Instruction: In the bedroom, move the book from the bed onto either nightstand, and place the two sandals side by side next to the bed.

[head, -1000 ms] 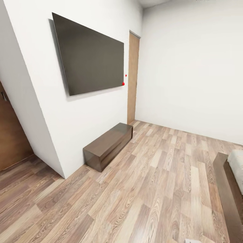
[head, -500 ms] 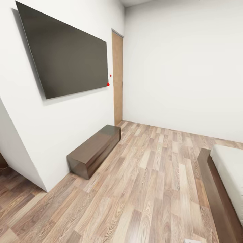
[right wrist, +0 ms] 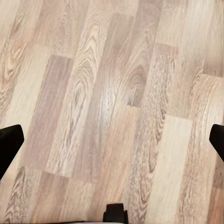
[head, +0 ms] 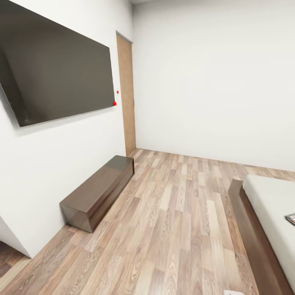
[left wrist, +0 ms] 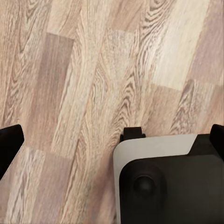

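i steer toward bed (head: pixel 266 196) — book (head: pixel 290 218) at mattress edge; left gripper (left wrist: pixel 112 135) and right gripper (right wrist: pixel 112 135) fingers wide, empty.

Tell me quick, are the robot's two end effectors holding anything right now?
Left end effector: open, holding nothing, above the wood floor.
Right end effector: open, holding nothing, above the same floor.
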Available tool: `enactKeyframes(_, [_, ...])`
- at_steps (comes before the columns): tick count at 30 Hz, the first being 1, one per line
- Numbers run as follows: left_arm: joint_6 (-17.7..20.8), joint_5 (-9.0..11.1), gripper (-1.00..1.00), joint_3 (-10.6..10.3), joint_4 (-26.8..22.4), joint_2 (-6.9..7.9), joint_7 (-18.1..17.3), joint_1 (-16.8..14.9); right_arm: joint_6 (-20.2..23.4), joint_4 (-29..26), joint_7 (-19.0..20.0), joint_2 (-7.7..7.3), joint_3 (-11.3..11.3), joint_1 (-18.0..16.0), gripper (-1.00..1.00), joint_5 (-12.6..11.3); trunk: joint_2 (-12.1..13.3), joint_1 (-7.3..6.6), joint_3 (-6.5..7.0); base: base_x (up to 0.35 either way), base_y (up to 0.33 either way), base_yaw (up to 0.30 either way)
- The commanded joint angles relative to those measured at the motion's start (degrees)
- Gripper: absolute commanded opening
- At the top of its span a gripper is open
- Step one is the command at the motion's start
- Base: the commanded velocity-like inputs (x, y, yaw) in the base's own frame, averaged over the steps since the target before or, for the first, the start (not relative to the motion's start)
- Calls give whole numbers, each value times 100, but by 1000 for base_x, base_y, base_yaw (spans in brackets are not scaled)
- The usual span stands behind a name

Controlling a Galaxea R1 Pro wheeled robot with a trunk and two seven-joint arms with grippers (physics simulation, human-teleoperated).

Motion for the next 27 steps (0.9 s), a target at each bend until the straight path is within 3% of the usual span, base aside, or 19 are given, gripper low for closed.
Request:
enactKeyframes(1, [-12, 41, 100, -50, -3, 1, 22, -2, 28, -12, 51, 7, -46, -4, 100, 60, -5, 4, -7, 340, 0, -59])
enactKeyframes(27, [-17, 47, 100, -50, -3, 9, 23, -2, 28, -10, 51, 10, -39, -4, 100, 60, -5, 4, -7, 340, 0, -47])
